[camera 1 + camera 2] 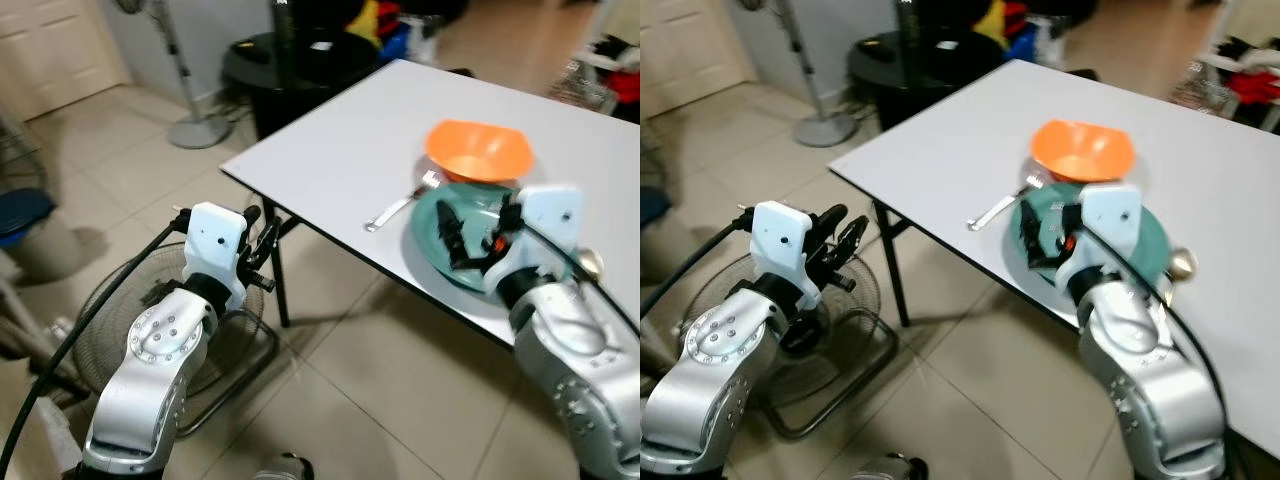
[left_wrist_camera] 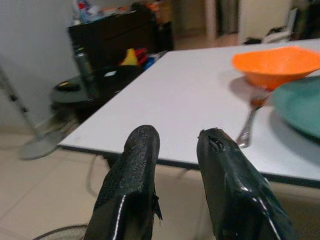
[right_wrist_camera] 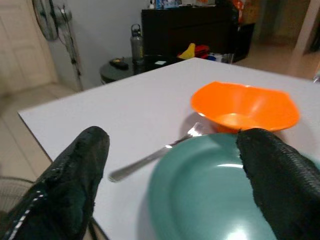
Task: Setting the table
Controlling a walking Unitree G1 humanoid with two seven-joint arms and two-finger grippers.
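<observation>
The right hand (image 1: 470, 240) hides part of the green plate (image 1: 432, 245).

The table (image 1: 340, 150) has a smooth, matt white top, and the fork (image 3: 152, 158) on it is shiny metal. The green plate (image 3: 200, 195) looks glossy, the orange bowl (image 3: 245, 107) like smooth plastic. The floor (image 1: 120, 170) is glossy tile.
</observation>
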